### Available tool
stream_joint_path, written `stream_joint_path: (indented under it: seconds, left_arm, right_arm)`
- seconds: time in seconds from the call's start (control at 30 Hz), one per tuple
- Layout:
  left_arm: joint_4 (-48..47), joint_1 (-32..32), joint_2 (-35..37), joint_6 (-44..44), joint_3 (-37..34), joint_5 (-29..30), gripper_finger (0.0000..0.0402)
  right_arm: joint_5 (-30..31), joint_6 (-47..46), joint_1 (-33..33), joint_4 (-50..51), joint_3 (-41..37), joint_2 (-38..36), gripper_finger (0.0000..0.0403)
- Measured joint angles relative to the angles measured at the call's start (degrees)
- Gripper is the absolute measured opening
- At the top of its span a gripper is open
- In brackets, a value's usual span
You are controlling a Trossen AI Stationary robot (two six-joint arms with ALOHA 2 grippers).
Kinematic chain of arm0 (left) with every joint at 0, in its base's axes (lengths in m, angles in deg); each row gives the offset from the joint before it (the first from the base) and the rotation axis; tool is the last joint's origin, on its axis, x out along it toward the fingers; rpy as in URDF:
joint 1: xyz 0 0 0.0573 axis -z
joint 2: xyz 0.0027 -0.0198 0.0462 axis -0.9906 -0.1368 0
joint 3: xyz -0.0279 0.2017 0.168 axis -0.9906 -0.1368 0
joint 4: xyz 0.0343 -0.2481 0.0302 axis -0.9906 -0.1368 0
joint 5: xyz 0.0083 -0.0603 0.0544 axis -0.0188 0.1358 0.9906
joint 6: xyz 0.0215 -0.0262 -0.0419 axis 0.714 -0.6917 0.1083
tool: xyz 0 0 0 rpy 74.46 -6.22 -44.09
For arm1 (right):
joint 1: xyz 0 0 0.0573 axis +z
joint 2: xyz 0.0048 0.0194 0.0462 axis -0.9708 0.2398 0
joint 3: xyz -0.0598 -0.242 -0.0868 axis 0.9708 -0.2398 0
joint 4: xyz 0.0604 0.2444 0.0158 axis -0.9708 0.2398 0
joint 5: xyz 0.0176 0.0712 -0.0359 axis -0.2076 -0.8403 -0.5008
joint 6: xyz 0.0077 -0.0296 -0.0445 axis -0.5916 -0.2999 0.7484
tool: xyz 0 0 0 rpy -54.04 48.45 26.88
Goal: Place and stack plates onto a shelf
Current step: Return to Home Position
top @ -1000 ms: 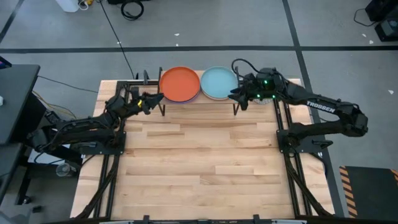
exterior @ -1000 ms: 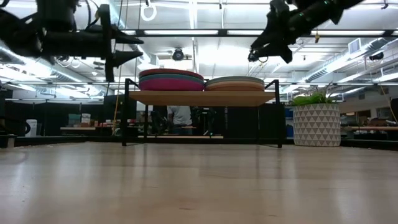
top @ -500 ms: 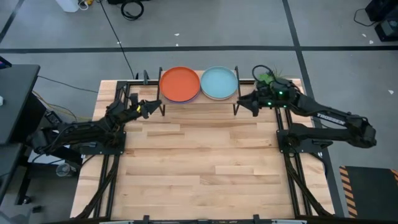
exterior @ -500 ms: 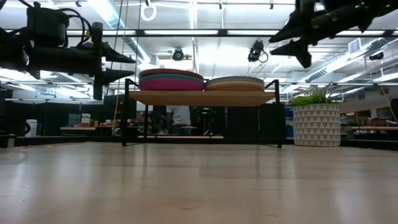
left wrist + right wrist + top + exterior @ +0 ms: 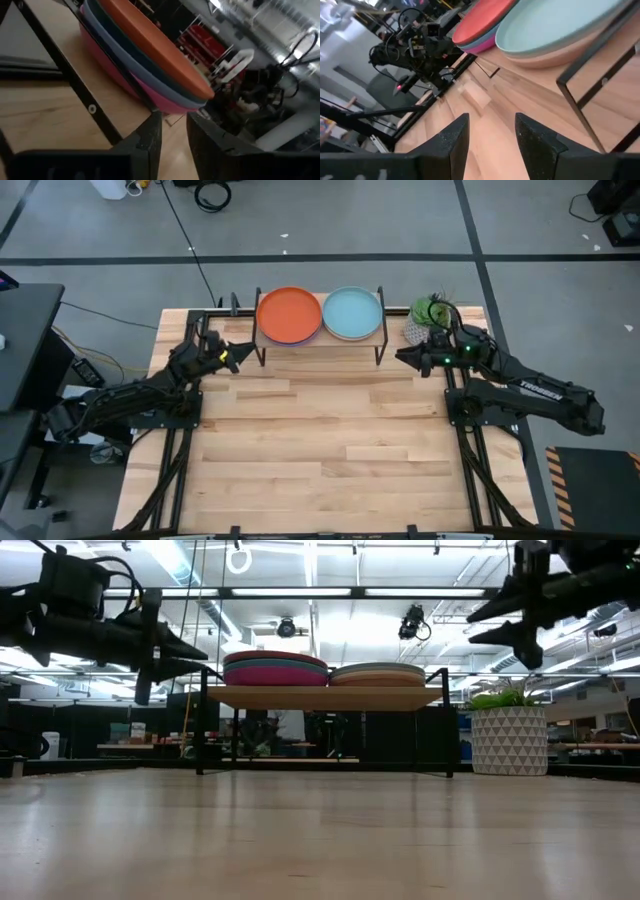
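Note:
The shelf (image 5: 320, 342) stands on its black legs at the table's far edge; its board (image 5: 325, 696) carries two stacks of plates. The left stack (image 5: 275, 668) has the orange plate (image 5: 289, 315) on top and magenta at the bottom (image 5: 125, 75). The right stack (image 5: 378, 673) has the pale blue plate (image 5: 353, 313) on top, over a salmon one (image 5: 555, 57). My left gripper (image 5: 232, 355) hangs open just left of the shelf, near the left stack's rim (image 5: 174, 125). My right gripper (image 5: 403, 357) is open, right of the shelf and clear of it (image 5: 492, 132).
A potted plant in a patterned white pot (image 5: 428, 315) (image 5: 510, 735) stands at the table's far right corner, close behind my right gripper. The wooden table top (image 5: 320, 450) stretches from the shelf to the near edge. Cables and arm bases line both sides.
My right gripper has drawn back from over the pale blue stack, toward the table's right and near edges, staying open. My left gripper has backed a little away from the orange stack, toward the left and near edges. The plates have kept still.

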Motion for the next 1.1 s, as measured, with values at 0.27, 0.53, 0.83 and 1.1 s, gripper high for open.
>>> stream_joint_path:
  seconds: [0.27,0.53,0.83,1.1]
  left_arm:
    - [-1.7,0.0,0.7,9.3,-0.2,-0.4,0.0058]
    - [2.8,3.6,1.1,8.2,2.1,-6.9,0.0024]
    - [-4.9,22.6,1.1,11.2,3.5,5.7,0.0006]
    - [-8.2,32.9,1.1,17.0,2.2,20.1,0.0006]
  right_arm:
    - [-1.2,-2.8,0.0,-5.6,-8.3,-4.5,0.0165]
    - [-7.0,0.7,0.0,-8.1,-12.0,-5.0,0.0163]
    - [-8.6,12.8,0.0,-7.5,-12.0,-4.5,0.0148]
    - [-0.9,22.2,0.3,-8.0,-12.0,-4.4,0.0089]
